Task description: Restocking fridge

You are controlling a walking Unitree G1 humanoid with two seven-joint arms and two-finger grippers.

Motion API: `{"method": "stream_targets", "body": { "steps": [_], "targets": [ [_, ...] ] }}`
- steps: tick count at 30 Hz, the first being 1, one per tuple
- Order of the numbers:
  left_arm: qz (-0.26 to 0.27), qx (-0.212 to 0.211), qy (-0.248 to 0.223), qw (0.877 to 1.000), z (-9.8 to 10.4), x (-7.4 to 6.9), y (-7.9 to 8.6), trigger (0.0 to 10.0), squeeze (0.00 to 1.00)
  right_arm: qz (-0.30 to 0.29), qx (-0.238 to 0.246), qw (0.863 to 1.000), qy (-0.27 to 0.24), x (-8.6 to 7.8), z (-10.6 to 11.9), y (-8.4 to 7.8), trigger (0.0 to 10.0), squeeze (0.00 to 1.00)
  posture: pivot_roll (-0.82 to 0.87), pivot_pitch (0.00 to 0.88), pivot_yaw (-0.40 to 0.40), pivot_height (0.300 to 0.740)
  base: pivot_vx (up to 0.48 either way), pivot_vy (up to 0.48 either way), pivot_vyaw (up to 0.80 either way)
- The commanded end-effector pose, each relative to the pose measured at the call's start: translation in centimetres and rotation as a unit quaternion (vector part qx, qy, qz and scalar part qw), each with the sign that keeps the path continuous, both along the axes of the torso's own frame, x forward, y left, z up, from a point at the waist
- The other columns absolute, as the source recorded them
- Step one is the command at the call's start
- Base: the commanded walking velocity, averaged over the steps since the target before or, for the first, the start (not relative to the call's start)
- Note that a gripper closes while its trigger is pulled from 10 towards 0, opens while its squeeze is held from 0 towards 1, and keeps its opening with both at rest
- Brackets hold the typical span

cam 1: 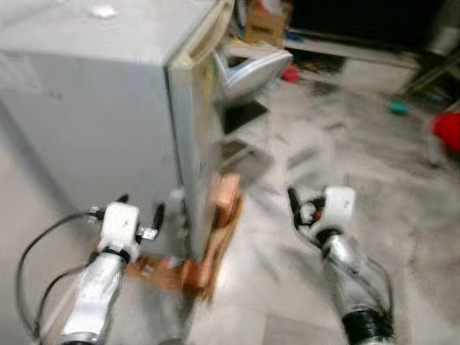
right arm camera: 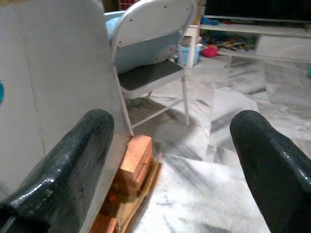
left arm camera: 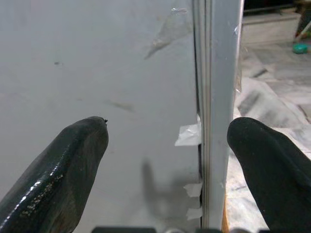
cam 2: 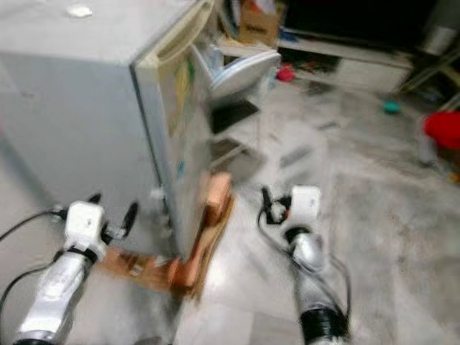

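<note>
A small grey fridge (cam 1: pixel 93 108) stands on the left with its cream-edged door (cam 1: pixel 194 122) closed. My left gripper (cam 1: pixel 141 207) is open and held low beside the fridge's side wall (left arm camera: pixel 97 58), its fingers (left arm camera: pixel 63 170) straddling the door seam (left arm camera: pixel 216 97) without touching it. Right of the door front (right arm camera: pixel 53 87), my right gripper (cam 1: pixel 302 210) hangs open over the marble floor and holds nothing. The head views are blurred.
Wooden blocks (cam 1: pixel 219 215) and a board prop up the fridge's base. A grey folding chair (cam 1: pixel 251 72) stands just beyond the door. Farther back are a cardboard box (cam 1: pixel 264 25), a low shelf (cam 1: pixel 359 50) and red items (cam 1: pixel 447 129). Open marble floor (cam 1: pixel 374 172) lies to the right.
</note>
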State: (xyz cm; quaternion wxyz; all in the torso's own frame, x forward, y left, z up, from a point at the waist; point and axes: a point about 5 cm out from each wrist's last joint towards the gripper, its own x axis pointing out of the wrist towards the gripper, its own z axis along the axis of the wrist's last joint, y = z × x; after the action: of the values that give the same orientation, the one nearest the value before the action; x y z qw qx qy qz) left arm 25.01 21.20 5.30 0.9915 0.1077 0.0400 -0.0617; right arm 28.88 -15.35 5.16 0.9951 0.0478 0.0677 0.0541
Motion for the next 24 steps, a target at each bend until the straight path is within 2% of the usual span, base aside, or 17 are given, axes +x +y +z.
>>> {"method": "stream_targets", "body": {
  "steps": [1, 11, 16, 24],
  "targets": [
    [-0.011, -0.005, -0.002, 1.000, 0.10, 0.17, -0.66, 10.0, 0.00, -0.013, -0.011, 1.000, -0.003, 0.21, 0.34, -1.08, 10.0, 0.00, 0.08, 0.000, -0.050, 0.740, 0.000, 0.000, -0.80],
    [-0.011, -0.001, -0.006, 1.000, 0.46, 0.71, -0.37, 10.0, 0.00, -0.013, -0.012, 1.000, -0.005, 0.17, 0.39, -1.11, 10.0, 0.00, 0.07, 0.000, -0.047, 0.740, 0.000, 0.000, -0.78],
    [0.000, 0.000, -0.020, 1.000, 0.76, 0.89, -0.17, 10.0, 0.00, -0.010, -0.012, 1.000, -0.013, 0.00, 0.60, -1.12, 10.0, 0.00, 0.06, 0.000, -0.048, 0.740, 0.000, 0.000, 0.00],
    [-0.001, 0.002, -0.024, 1.000, 0.70, 1.02, -0.50, 10.0, 0.00, -0.006, -0.022, 0.999, -0.022, -0.03, 0.99, -1.25, 10.0, 0.00, 0.05, 0.000, -0.053, 0.740, 0.368, -0.206, 0.00]
  ]
}}
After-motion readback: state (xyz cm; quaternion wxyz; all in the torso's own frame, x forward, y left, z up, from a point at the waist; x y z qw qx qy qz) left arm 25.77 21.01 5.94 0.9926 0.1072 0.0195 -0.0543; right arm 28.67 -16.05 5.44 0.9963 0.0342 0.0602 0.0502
